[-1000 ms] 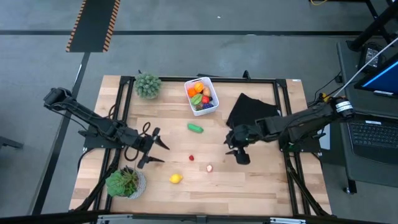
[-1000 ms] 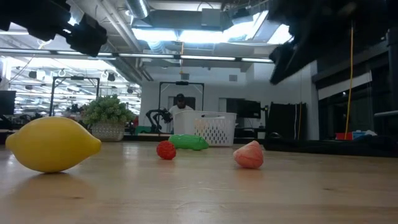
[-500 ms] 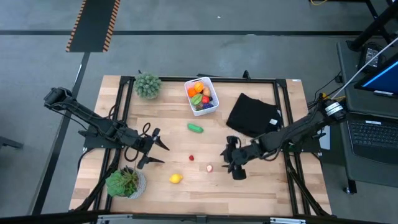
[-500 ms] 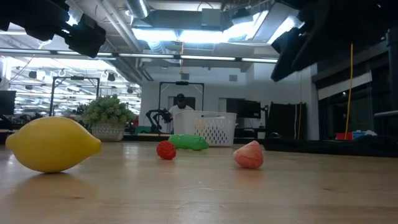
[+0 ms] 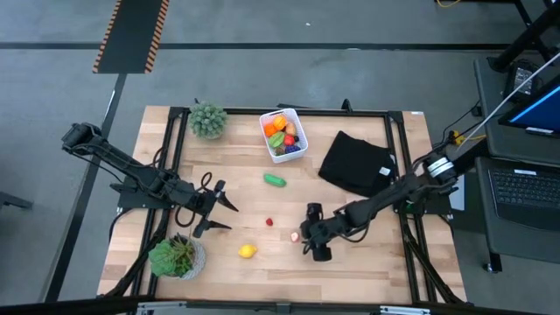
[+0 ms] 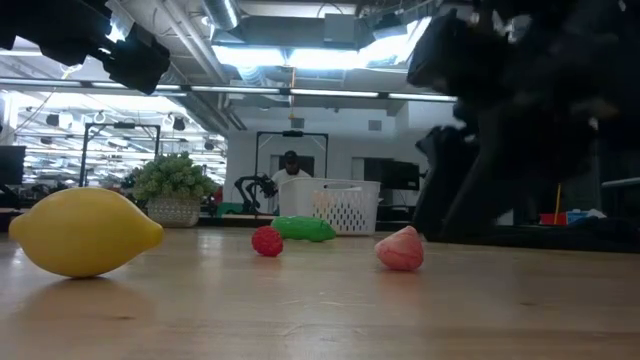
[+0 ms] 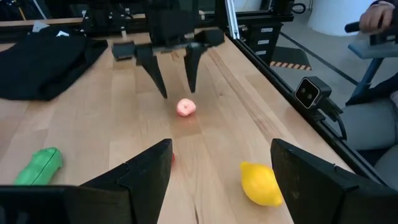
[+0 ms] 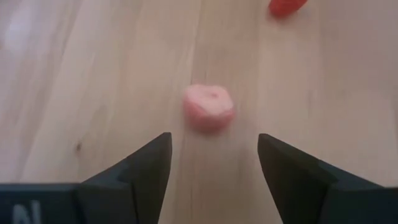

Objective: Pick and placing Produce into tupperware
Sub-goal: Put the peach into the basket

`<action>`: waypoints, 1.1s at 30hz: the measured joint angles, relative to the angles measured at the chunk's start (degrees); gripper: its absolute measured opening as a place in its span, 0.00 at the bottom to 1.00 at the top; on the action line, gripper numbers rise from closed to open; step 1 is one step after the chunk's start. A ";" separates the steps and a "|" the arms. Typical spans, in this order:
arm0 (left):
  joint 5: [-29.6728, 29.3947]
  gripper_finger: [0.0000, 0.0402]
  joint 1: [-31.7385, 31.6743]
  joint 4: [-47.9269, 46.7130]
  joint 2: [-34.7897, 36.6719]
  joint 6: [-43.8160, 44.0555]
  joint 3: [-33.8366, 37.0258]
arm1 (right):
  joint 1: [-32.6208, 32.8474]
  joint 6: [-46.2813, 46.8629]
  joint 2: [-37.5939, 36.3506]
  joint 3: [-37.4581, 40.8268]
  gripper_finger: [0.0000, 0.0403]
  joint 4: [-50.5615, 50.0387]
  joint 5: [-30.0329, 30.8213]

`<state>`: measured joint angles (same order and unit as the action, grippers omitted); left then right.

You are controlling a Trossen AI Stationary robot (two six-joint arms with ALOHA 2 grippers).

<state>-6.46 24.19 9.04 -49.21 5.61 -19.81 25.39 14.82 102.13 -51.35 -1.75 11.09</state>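
Note:
A small pink fruit (image 8: pixel 209 107) lies on the wooden table (image 5: pixel 367 262), with a tiny red one (image 5: pixel 269 222), a lemon (image 5: pixel 248 251) and a green vegetable (image 5: pixel 276 180) scattered nearby. The white tupperware (image 5: pixel 298 149) at the far middle holds several pieces of produce. My right gripper (image 8: pixel 214 140) is open and slants down just right of the pink fruit (image 5: pixel 295 236), its fingertips short of it. My left gripper (image 5: pixel 223 214) waits open at the left, above the table.
A black folded cloth (image 5: pixel 354 164) lies at the far right. One potted plant (image 5: pixel 208 120) stands at the far left, another (image 5: pixel 178 256) at the near left corner. A person stands in the room beyond the table (image 6: pixel 290 165).
My right gripper has swung from beside the black cloth toward the table's left and near edge and has come down, ending close to the pink fruit. Its fingers stay open. The produce has not moved.

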 joint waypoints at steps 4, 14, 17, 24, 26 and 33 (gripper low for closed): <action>0.00 0.65 0.00 0.00 0.00 -0.13 0.00 | 0.00 0.01 3.34 0.00 0.60 4.33 -0.06; -0.02 0.65 0.00 -0.42 0.02 -0.17 0.00 | 0.00 -0.17 6.18 0.00 0.60 8.10 0.15; -0.04 0.65 -0.03 -0.42 0.02 -0.17 0.00 | 0.00 -0.33 6.20 0.00 0.60 8.25 0.13; -0.07 0.65 -0.05 -0.43 0.02 -0.17 0.00 | -0.15 -0.15 6.51 0.02 0.60 10.83 -0.39; -0.07 0.65 -0.05 -0.42 0.02 -0.17 0.00 | -0.15 -0.16 6.51 0.02 0.60 11.53 -0.39; -0.07 0.65 -0.05 -0.44 0.02 -0.17 0.00 | -0.15 -0.13 6.51 0.02 0.58 11.40 -0.30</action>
<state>-6.53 24.14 8.60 -49.19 5.43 -19.81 25.23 14.70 108.64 -51.33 9.65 10.79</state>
